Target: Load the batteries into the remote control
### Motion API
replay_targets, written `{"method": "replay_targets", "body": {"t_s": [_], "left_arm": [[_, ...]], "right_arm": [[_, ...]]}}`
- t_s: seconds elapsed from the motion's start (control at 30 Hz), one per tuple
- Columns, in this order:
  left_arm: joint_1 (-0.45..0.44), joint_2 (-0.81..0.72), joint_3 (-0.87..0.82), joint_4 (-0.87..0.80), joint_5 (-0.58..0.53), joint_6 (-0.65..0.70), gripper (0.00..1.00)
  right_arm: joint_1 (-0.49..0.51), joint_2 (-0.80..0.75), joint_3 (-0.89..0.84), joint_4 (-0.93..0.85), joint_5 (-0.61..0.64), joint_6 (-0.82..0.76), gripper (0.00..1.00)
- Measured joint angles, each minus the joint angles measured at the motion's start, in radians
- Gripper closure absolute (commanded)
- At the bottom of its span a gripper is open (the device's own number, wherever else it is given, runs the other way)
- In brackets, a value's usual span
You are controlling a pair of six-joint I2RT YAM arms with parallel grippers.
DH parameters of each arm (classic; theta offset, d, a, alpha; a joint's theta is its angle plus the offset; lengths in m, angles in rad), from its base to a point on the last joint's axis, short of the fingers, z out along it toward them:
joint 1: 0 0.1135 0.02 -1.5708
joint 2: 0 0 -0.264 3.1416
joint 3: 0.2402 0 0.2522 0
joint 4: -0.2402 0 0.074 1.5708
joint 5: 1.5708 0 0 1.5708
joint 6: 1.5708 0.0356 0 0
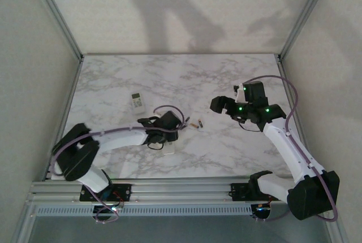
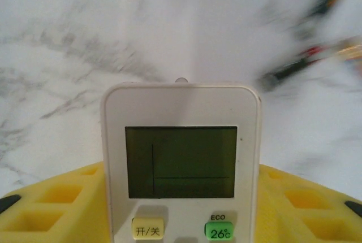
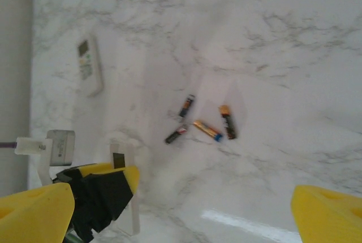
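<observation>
Top view: left gripper [image 1: 165, 133] just left of the batteries [image 1: 193, 124]; right gripper [image 1: 222, 105] hangs to their right. Left wrist: yellow fingers [image 2: 56, 209] clamp the white remote [image 2: 181, 107]; the blur beyond is probably the batteries. Right wrist: fingers [image 3: 325, 212] spread wide above 4 batteries, likely light, rigid, roll-prone; pinch 1 mid-barrel.

Marble-pattern table top [image 1: 169, 79], white with grey veining, enclosed by plain off-white walls: back wall [image 1: 186, 5] beyond its far edge, left wall [image 1: 28, 85] and right wall [image 1: 334, 73] beside it. Aluminium posts [image 1: 56, 14] rise from its far corners; slotted aluminium rails [image 1: 181, 189] run along its near edge. Soft shadows [image 1: 169, 11] fall on the back wall.
</observation>
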Motion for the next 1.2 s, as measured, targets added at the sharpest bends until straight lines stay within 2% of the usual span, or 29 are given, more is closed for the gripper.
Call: {"method": "replay_targets", "body": {"t_s": [0.07,0.23,0.33,0.57,0.7,0.87,0.97,1.07,1.2], "left_arm": [[0.041,-0.1,-0.002,0.066,0.054,0.027,0.56],[0.227,-0.343,-0.01,0.359,0.298,0.076,0.58],[0.29,-0.381,0.023,0.501,0.42,0.08,0.59],[0.299,-0.288,0.068,0.817,0.663,-0.02,0.6],[0.298,-0.241,0.076,0.921,0.728,-0.082,0.6],[0.298,-0.238,0.108,0.999,0.763,-0.12,0.6],[0.298,-0.237,0.126,1.043,0.772,-0.135,0.6],[0.299,-0.228,0.129,1.062,0.779,-0.149,0.61],[0.299,-0.211,0.129,1.075,0.781,-0.175,0.63]], "right_arm": [[0.001,0.0,0.014,0.035,-0.045,0.023,0.01],[0.009,-0.003,0.028,0.23,-0.224,0.127,0.01],[0.047,0.0,0.04,0.369,-0.312,0.204,0.01],[0.17,0.048,0.101,0.641,-0.436,0.327,0.01],[0.213,0.089,0.133,0.71,-0.468,0.359,0.01],[0.247,0.127,0.164,0.709,-0.471,0.354,0.02],[0.272,0.145,0.188,0.694,-0.472,0.333,0.15],[0.287,0.147,0.2,0.704,-0.483,0.321,0.37],[0.294,0.146,0.204,0.712,-0.488,0.313,0.53]]}}
